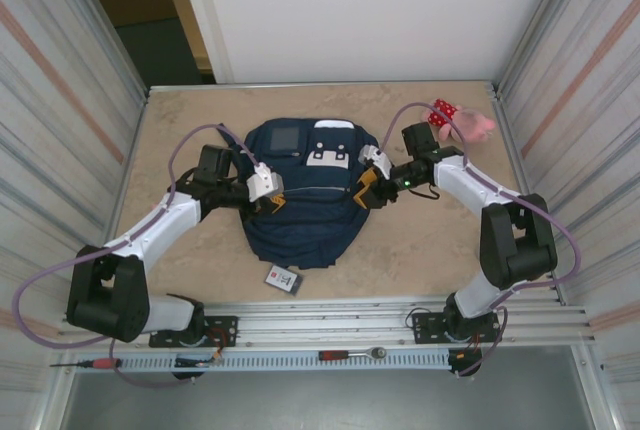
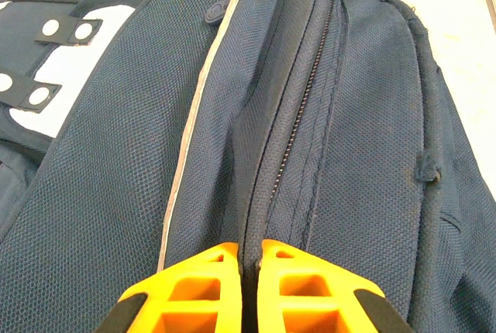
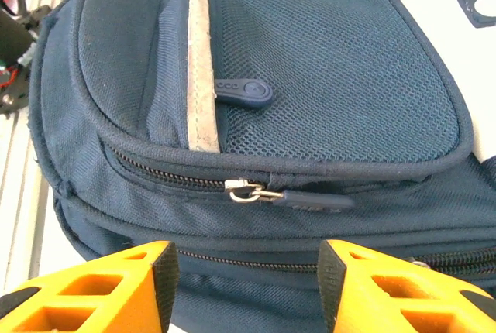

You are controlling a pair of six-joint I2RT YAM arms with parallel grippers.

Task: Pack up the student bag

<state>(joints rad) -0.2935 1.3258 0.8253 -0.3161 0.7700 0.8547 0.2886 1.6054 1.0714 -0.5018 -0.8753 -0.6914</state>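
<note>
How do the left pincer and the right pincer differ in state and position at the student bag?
The left pincer is shut, pinching a fabric fold along the zipper seam of the student bag; the right pincer is open. The left pincer sits at the bag's left side, the right pincer at its right, facing a zipper pull. Both have orange fingers.

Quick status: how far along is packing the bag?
Done: nothing looks packed yet. The pink plush toy and a small card lie on the table outside the student bag.
In hand: the left gripper pinches bag fabric beside a zipper that looks closed. The right gripper is open, facing a zipper pull.
Left: likely unzip, load, zip up.
</note>
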